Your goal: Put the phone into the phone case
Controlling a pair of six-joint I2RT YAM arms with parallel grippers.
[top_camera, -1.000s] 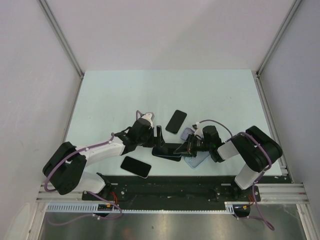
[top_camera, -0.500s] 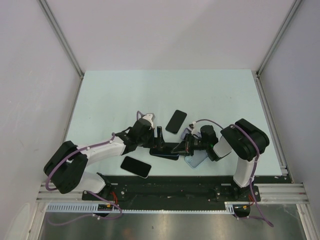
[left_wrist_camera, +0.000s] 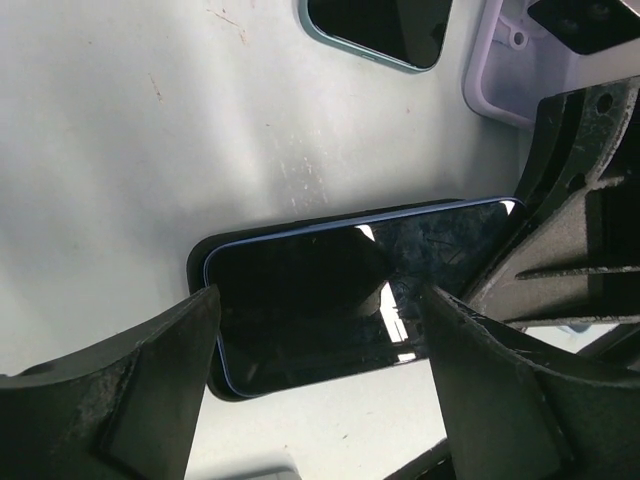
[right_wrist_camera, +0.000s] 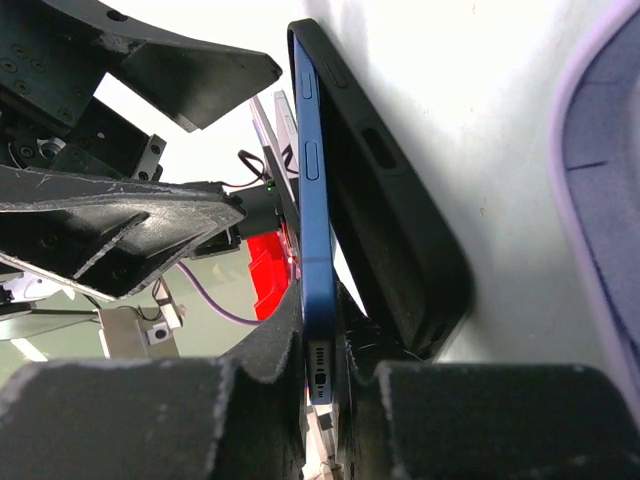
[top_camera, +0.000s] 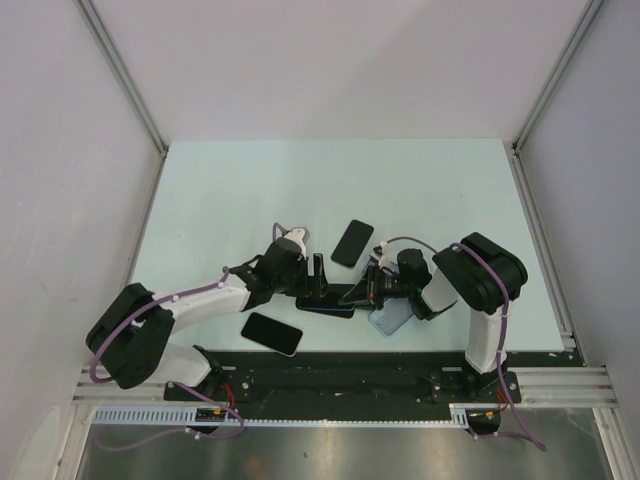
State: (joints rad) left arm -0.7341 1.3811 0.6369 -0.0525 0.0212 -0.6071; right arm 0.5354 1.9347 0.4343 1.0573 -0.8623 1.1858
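While right tool [right_wrist_camera: 322,385] pinches phone [right_wrist_camera: 312,230], left tool [left_wrist_camera: 320,390] gapes

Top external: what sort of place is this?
Probably a lab robot cell: white panel walls on aluminium posts, a pale table, and a spare phone lying loose.

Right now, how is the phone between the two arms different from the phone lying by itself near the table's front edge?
The phone between the arms sits partly in a black case, one end lifted out; the front phone lies flat and alone. The right gripper pinches the phone between the arms by its end, with the left gripper open astride it; nothing touches the front phone. Both show dark screens.
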